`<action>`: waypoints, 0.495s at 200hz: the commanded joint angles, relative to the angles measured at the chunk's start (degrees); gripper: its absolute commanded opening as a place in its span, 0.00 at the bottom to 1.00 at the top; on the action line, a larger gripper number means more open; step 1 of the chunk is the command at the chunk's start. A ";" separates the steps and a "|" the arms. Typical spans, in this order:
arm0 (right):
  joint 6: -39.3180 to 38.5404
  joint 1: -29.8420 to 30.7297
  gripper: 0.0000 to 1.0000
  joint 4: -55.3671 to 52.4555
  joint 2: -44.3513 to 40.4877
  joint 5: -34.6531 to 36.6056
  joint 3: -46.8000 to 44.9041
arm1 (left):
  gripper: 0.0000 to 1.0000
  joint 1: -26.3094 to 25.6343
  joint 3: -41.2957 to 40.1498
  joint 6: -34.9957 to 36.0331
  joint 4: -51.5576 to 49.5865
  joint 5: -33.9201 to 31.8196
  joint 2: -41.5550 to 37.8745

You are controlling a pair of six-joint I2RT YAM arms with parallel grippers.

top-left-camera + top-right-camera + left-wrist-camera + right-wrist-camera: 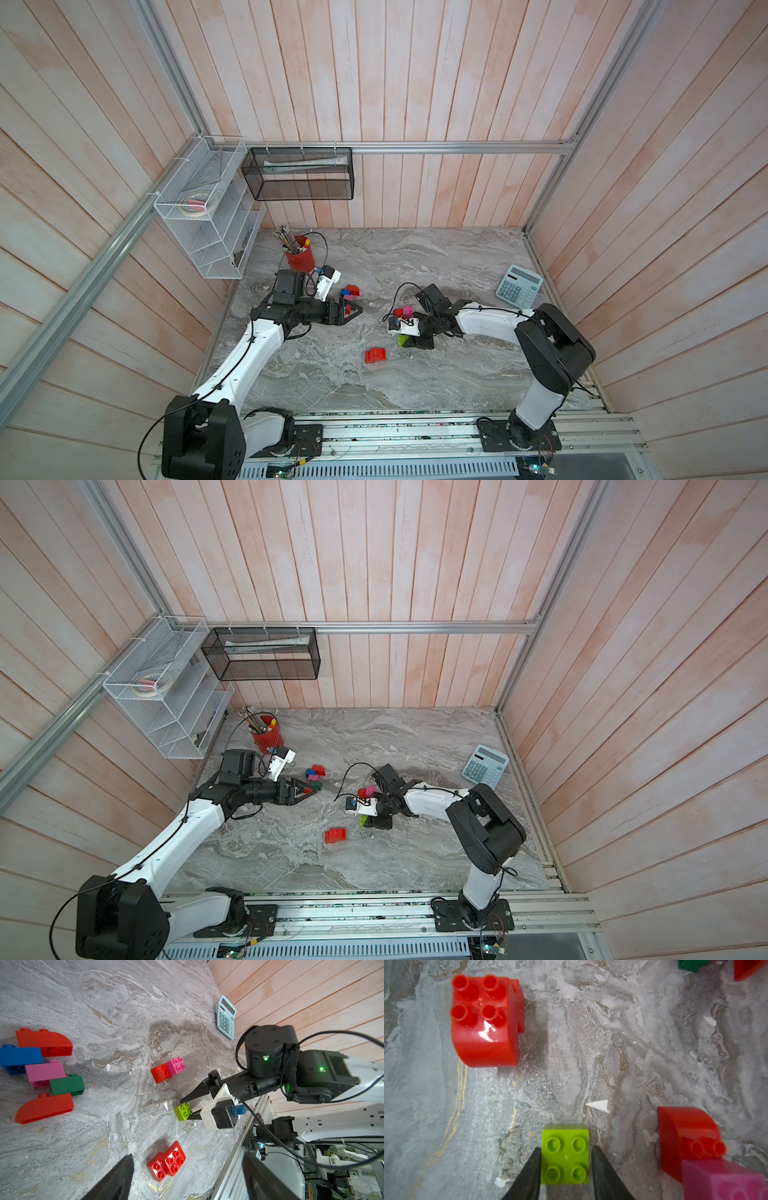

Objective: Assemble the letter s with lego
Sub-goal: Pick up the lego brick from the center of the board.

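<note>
A lime lego brick (pixel 565 1154) rests studs-up on the marble table between the fingers of my right gripper (pixel 566 1148). The jaws stand slightly open: one finger touches the brick, and a thin gap shows at the other. In both top views this gripper (pixel 405 343) is at mid-table. A joined row of red (pixel 44 1043), blue (pixel 19 1057), pink (pixel 44 1073), dark green (pixel 66 1084) and red (pixel 44 1107) bricks lies on its side. My left gripper (pixel 357 309) hovers open beside that row. A red and pink pair (pixel 167 1070) and two joined red bricks (pixel 166 1160) lie loose.
A light blue calculator (pixel 519 286) lies at the right rear. A red pencil cup (pixel 300 259) stands at the left rear behind my left arm. A white wire rack (pixel 208 216) and a black mesh basket (pixel 299 174) hang on the walls.
</note>
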 commanded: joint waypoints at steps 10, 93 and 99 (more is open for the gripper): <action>1.30 0.94 0.40 -1.01 0.75 0.48 0.92 | 0.85 0.26 -1.25 1.24 0.24 0.99 -0.24; 1.52 0.83 0.22 -2.61 -1.13 2.61 2.28 | 0.85 0.27 -0.04 2.11 -0.84 0.92 0.46; 1.46 0.46 0.22 -2.95 -1.53 2.48 2.56 | 0.85 0.26 0.14 2.21 -0.94 0.92 0.53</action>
